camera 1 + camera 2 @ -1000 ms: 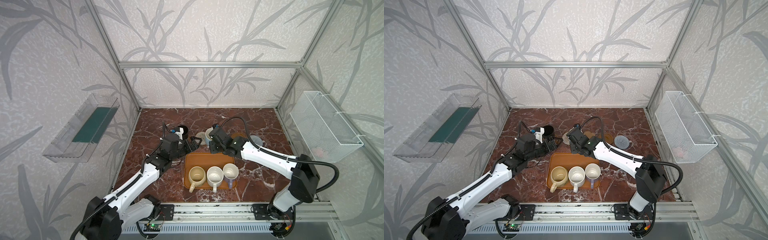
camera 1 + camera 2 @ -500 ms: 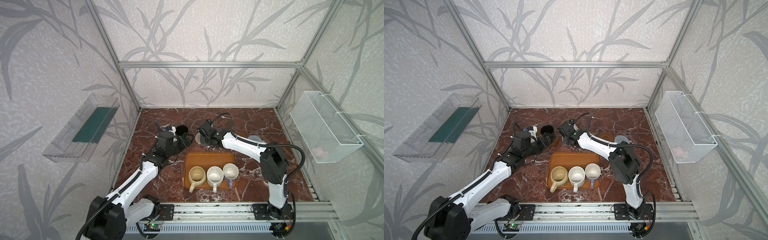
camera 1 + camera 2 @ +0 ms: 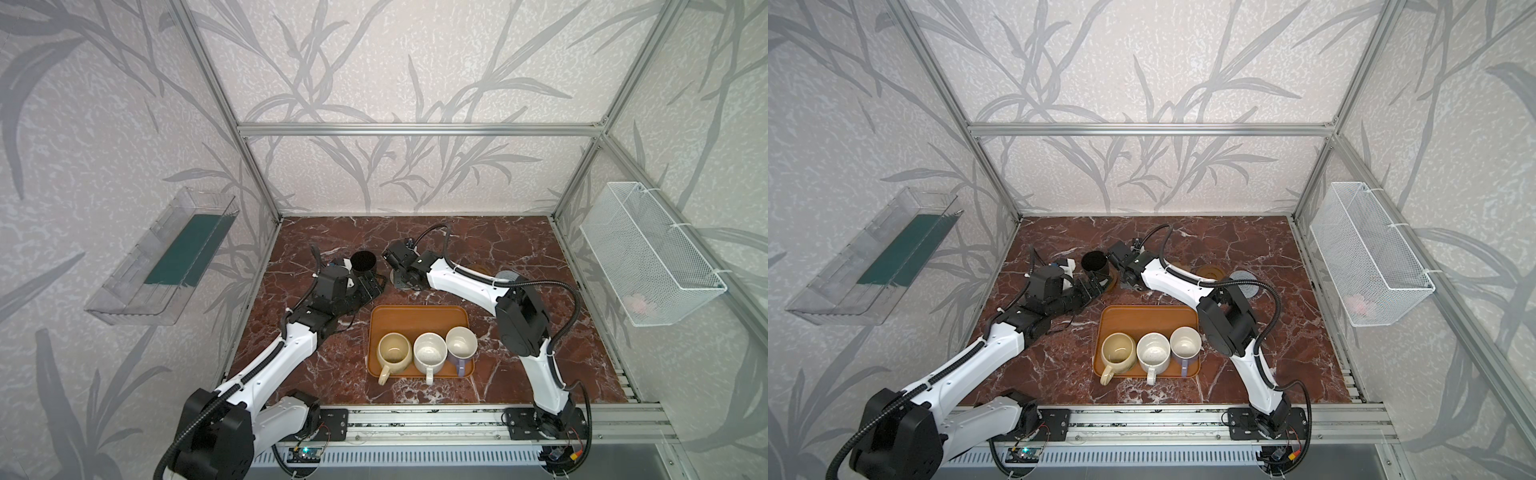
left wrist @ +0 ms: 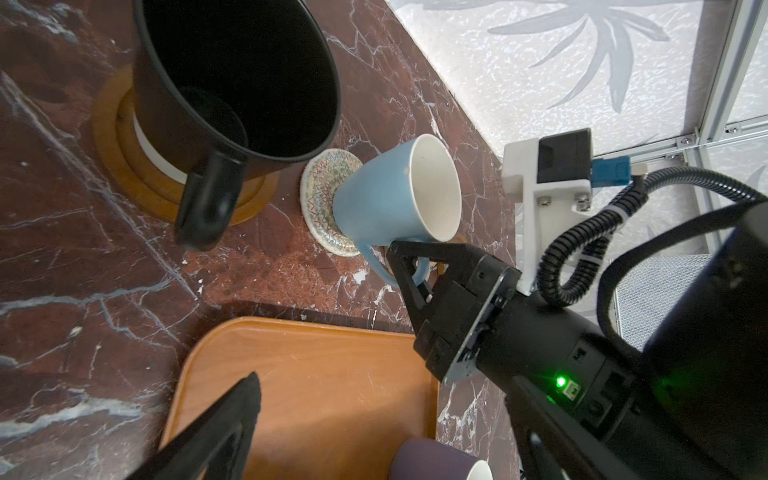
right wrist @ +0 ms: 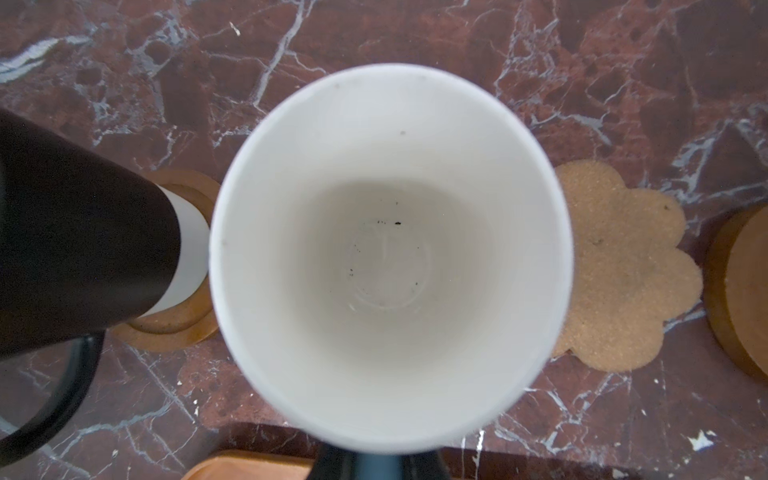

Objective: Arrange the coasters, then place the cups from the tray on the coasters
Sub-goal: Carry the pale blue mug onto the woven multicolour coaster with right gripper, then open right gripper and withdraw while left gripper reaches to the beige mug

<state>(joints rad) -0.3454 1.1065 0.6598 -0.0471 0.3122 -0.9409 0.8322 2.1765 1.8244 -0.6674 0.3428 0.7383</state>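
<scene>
Now right pincer (image 4: 405, 259), clamped on blue cup (image 4: 382, 203), has reached woven coaster (image 4: 321, 195); left pincer (image 3: 371, 286) gapes apart.

5 cups (image 3: 394, 353), 5 coasters (image 5: 623, 266), 1 tray (image 3: 415, 318) (3 cups on it).

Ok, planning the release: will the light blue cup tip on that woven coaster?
Unlikely: the light blue cup has a base narrower than the flat-looking woven coaster. Held by its handle alone in the right gripper, it might swing.
</scene>
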